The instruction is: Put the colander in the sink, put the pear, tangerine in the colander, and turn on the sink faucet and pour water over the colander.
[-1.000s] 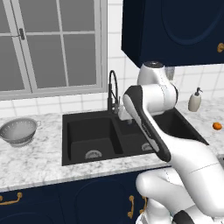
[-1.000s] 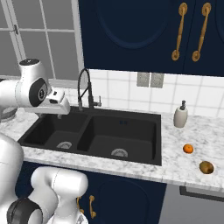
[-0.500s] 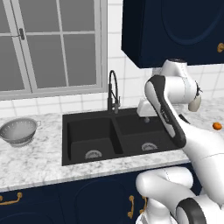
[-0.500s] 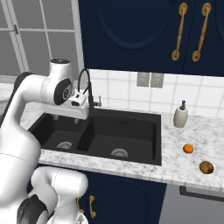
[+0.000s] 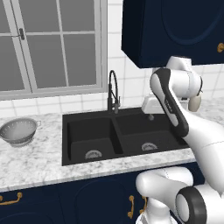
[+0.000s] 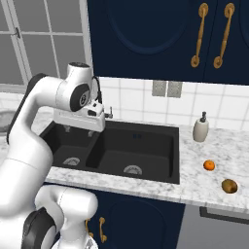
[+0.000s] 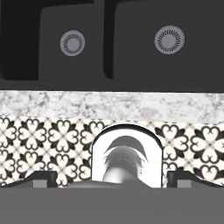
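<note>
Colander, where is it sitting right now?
The colander sits upright on the marble counter at the far left of the left base view, below the window and well left of the black sink.

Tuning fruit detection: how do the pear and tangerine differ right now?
Colour: the tangerine is bright orange, the pear dull yellow-brown. Shape: the tangerine looks round, the pear slightly elongated. Place: the tangerine lies farther back on the counter, nearer the soap dispenser; the pear lies nearer the front edge. Shared: both are small, similar in size, on the counter right of the sink, neither in the colander.
</note>
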